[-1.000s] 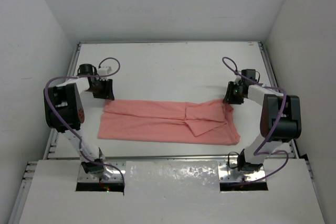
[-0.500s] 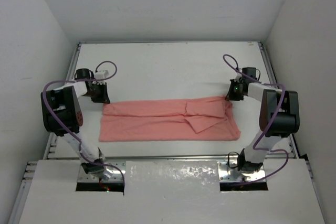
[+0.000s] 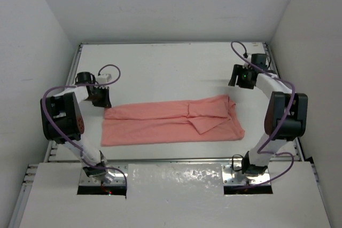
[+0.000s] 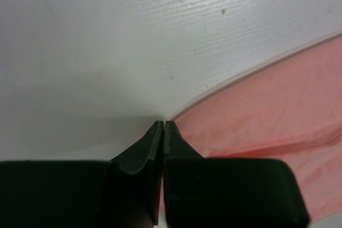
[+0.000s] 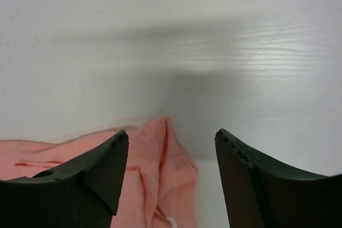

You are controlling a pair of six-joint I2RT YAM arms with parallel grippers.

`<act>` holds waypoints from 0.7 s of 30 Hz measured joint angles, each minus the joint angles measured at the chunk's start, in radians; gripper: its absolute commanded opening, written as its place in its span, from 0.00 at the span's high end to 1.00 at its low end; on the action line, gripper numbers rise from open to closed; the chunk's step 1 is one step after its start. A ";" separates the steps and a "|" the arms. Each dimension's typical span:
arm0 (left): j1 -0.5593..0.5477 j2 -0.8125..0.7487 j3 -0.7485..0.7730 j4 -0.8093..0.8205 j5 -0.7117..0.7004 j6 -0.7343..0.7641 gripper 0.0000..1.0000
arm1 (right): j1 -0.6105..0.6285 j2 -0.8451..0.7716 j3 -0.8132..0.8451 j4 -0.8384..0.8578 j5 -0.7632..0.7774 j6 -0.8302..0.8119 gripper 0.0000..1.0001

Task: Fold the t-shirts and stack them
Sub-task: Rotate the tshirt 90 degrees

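Salmon-pink cloth, that's your t-shirt (image 3: 171,122): it lies flat on the white desk (image 3: 171,62), folded into a long band running left to right across the middle. A sleeve flap is turned over it, right of centre. Your left end effector (image 3: 101,99) sits low at the band's far left corner. Your right end effector (image 3: 239,77) is out beyond the far right corner, apart from the cloth and over bare desk.

The top view won't tell you how the jaws stand, but the wrist cameras will. On the left wrist, the two black fingers (image 4: 181,156) are pressed together tip to tip, and those tips meet right at the shirt's curved edge. Whether any cloth is pinched there, I can't tell. On the right wrist, the fingers (image 5: 91,169) stand wide apart with nothing between them; the shirt's rumpled corner shows low in the gap, and a shadow falls across the desk beyond it. Only the top view gives you the full band, with an arm at each end.
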 measured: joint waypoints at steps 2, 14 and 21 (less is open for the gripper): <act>0.000 -0.007 -0.006 0.000 -0.001 0.004 1.00 | -0.010 -0.060 0.015 -0.043 0.020 0.011 0.34; 0.000 -0.013 -0.023 -0.003 -0.002 0.014 1.00 | -0.214 -0.616 -0.421 -0.274 0.093 0.223 0.52; 0.000 -0.013 -0.022 -0.019 -0.003 0.038 1.00 | -0.210 -0.765 -0.639 -0.357 0.099 0.308 0.45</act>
